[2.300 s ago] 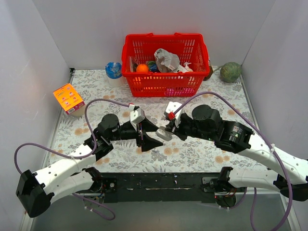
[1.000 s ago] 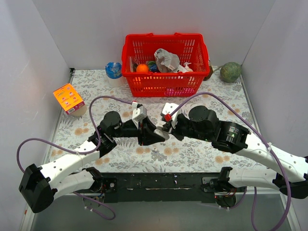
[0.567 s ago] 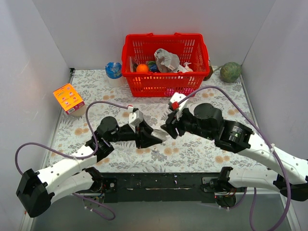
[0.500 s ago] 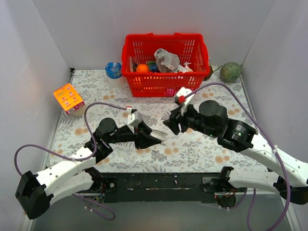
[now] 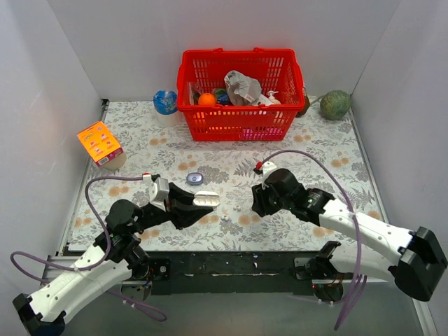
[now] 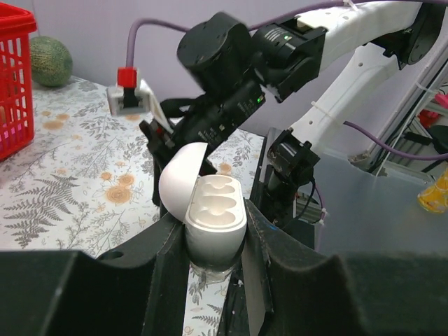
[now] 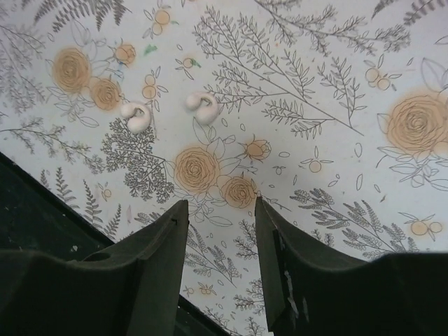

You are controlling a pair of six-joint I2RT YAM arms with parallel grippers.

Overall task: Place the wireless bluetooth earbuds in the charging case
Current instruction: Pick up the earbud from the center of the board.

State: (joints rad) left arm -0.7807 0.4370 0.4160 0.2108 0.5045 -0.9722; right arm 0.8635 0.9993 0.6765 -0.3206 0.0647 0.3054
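My left gripper [image 6: 213,234] is shut on the charging case [image 6: 212,218], a glossy white oval shell held upright. Its lid hangs open to the left and both wells show empty. From above, the charging case [image 5: 205,199] sits at the tip of the left gripper [image 5: 196,204], over the near middle of the mat. Two whitish earbuds [image 7: 136,116] [image 7: 201,107] lie loose on the floral mat, ahead of my right gripper [image 7: 220,204]. That gripper is open with nothing between its fingers. From above, one earbud [image 5: 226,218] lies between the two arms, just left of the right gripper [image 5: 254,204].
A red basket [image 5: 238,115] of odds and ends stands at the back centre. A blue-white cup [image 5: 166,102] is to its left and a green melon [image 5: 336,104] to its right. An orange box [image 5: 100,143] sits at the left edge. A small bluish oval [image 5: 194,180] lies on the mat.
Both arms have drawn back toward the near edge. The left one carried the case up and left. The right gripper opened and dropped low over the mat.
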